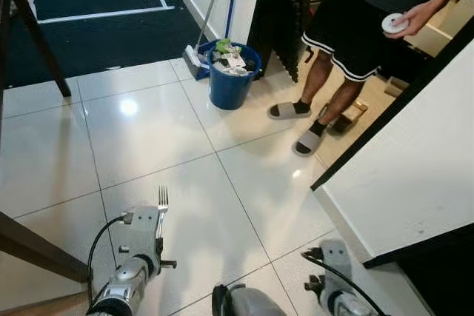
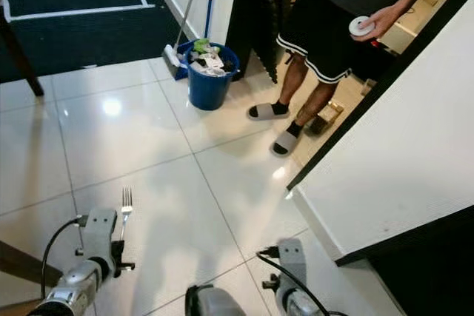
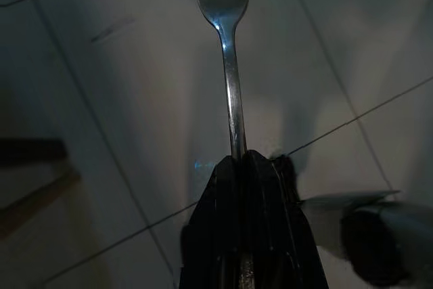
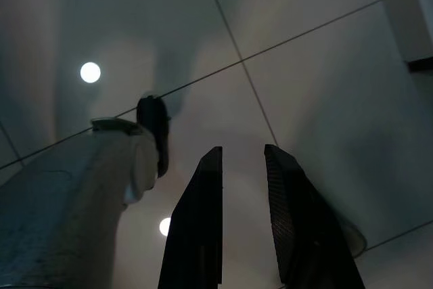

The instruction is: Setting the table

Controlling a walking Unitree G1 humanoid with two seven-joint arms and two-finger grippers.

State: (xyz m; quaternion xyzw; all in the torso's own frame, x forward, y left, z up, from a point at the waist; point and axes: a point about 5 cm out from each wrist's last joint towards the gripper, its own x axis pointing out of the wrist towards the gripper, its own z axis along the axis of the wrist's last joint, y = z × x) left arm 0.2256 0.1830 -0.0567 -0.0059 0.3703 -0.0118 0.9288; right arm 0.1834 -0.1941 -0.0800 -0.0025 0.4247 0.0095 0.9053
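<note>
Over white tiles | left end effector (image 3: 238, 167) clamps fork (image 3: 226, 38) | right end effector (image 4: 242, 160) fingers apart, empty

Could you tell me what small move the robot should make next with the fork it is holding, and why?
Probably turn left toward the brown table and carry the fork over. The left gripper is shut on its handle above bare floor tiles, the table top lies to the robot's left, and the right gripper is open, holding nothing.
</note>
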